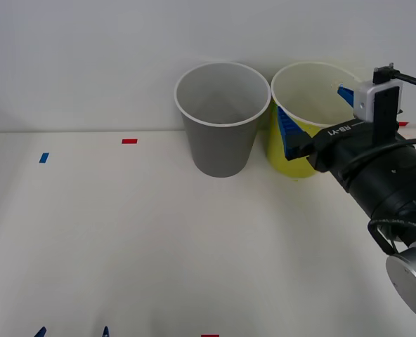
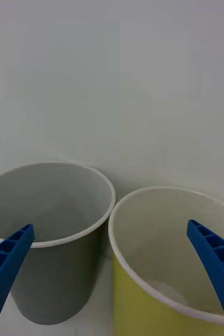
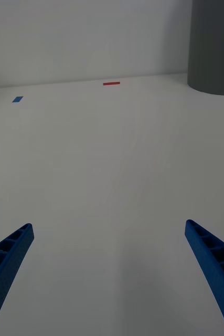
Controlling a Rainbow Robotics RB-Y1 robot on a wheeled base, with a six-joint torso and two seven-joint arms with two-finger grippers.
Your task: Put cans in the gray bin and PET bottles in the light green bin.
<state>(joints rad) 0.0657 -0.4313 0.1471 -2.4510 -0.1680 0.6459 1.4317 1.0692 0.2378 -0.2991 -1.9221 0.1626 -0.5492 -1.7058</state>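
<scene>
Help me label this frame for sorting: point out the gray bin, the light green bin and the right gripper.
gray bin [image 1: 218, 151], front view, on its outer wall.
light green bin [image 1: 287, 158], front view, on its yellow-green outer wall.
right gripper [image 1: 316, 114], front view, midway between its open blue fingertips, over the light green bin's mouth.

Plain white wall [image 1: 88, 63], white table [image 1: 124, 239]

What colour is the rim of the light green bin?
White; the light green bin shows its rim best in the right wrist view.
</scene>
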